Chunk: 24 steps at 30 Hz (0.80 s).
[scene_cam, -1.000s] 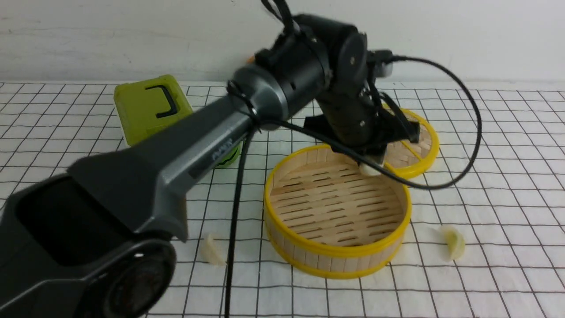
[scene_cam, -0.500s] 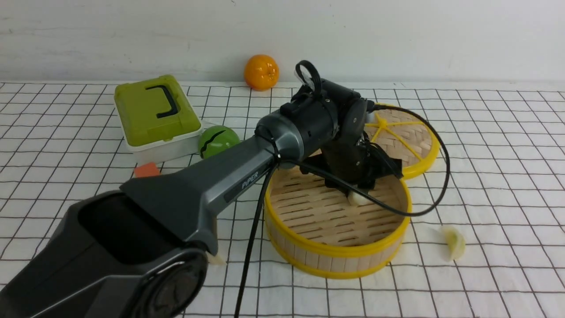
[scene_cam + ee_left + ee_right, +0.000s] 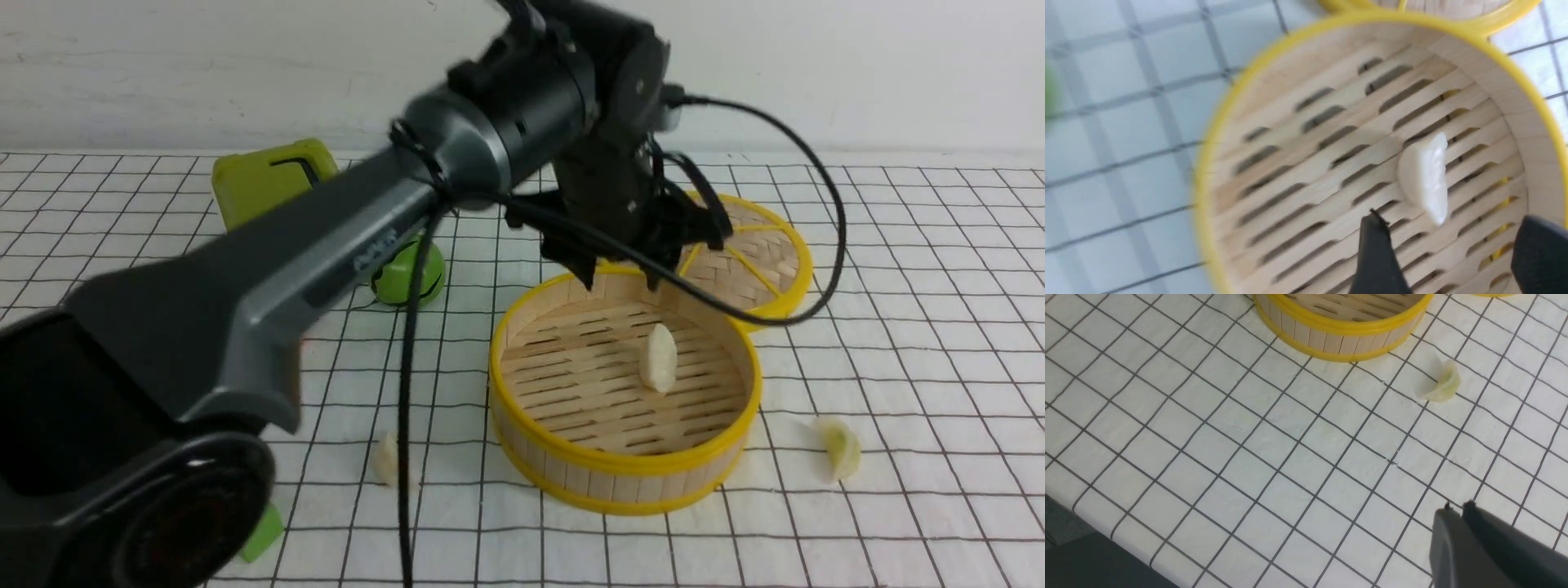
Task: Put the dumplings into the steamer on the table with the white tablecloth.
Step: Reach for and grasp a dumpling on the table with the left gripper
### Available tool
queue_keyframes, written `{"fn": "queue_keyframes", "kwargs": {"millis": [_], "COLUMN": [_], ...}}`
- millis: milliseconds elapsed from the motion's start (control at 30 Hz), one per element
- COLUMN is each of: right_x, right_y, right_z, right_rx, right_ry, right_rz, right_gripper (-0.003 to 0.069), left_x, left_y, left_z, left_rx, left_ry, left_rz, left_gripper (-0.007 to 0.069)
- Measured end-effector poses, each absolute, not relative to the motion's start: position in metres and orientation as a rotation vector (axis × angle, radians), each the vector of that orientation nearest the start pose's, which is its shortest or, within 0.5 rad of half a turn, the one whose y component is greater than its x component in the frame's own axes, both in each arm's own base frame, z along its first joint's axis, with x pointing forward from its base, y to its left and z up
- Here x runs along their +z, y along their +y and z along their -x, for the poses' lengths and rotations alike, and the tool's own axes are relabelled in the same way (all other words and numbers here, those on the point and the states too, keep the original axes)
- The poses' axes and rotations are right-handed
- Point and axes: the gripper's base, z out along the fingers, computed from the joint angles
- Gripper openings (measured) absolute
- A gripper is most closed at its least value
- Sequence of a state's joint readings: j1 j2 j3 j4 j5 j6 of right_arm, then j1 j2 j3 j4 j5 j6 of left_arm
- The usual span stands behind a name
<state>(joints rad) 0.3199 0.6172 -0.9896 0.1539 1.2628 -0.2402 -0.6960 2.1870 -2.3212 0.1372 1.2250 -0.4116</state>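
white tablecloth fills the front view, with a pale dumpling left of the steamer and the greenish dumpling right of it; only the right wrist view shows the right gripper, jaws together and empty. half a second ago the left gripper pinched the third dumpling; now it hangs higher, jaws apart, and that dumpling lies on the steamer's slats

Free over bare tablecloth at front view's lower right, around greenish dumpling. Barred left of centre by left arm and cable, beside pale dumpling.
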Motion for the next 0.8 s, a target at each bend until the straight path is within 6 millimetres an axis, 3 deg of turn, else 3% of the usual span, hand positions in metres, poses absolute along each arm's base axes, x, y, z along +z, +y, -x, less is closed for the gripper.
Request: {"fn": "queue_keyframes", "kwargs": {"millis": [33,67,100,133,167,200,267,367,400,467,667,800], "right_x": [0.384,0.384,0.384,0.384,0.384,0.384,0.384,0.384,0.384,0.384,0.384,0.385], "right_y": [0.034,0.035,0.035,0.035,0.035,0.035,0.035,0.035,0.035,0.035,0.035,0.036], "right_z": [-0.062,-0.062,-0.062,-0.061,-0.061,-0.061,-0.061,-0.061,-0.061,-0.061,-0.061,-0.061], "right_rx": [0.235,0.236,0.237,0.237,0.237,0.237,0.239,0.239,0.239,0.240,0.246,0.264], "right_ry": [2.275,2.275,2.275,2.274,2.274,2.274,2.274,2.274,2.274,2.274,2.273,2.270], "right_rz": [0.670,0.670,0.670,0.670,0.670,0.670,0.670,0.670,0.670,0.670,0.672,0.681], "right_gripper": [0.0038,0.0038,0.0039,0.0039,0.0041,0.0041,0.0042,0.0046,0.0046,0.0049,0.0054,0.0057], "left_x": [0.348,0.351,0.370,0.370,0.382,0.382,0.377,0.344,0.344,0.312,0.242,0.216], "left_y": [-0.292,-0.290,-0.274,-0.272,-0.253,-0.251,-0.224,-0.185,-0.183,-0.162,-0.149,-0.152], "left_z": [-0.373,-0.373,-0.365,-0.364,-0.356,-0.355,-0.346,-0.333,-0.331,-0.318,-0.304,-0.309], "left_rx": [-0.217,-0.213,-0.194,-0.188,-0.178,-0.175,-0.129,-0.042,-0.047,-0.055,-0.139,-0.177], "left_ry": [2.513,2.508,2.484,2.490,2.494,2.497,2.560,2.703,2.706,2.771,2.775,2.759], "left_rz": [-0.371,-0.368,-0.343,-0.341,-0.299,-0.296,-0.237,-0.136,-0.122,-0.012,0.188,0.237], "left_gripper": [0.0428,0.0428,0.0428,0.0428,0.0425,0.0424,0.0414,0.0405,0.0405,0.0400,0.0398,0.0398]}}
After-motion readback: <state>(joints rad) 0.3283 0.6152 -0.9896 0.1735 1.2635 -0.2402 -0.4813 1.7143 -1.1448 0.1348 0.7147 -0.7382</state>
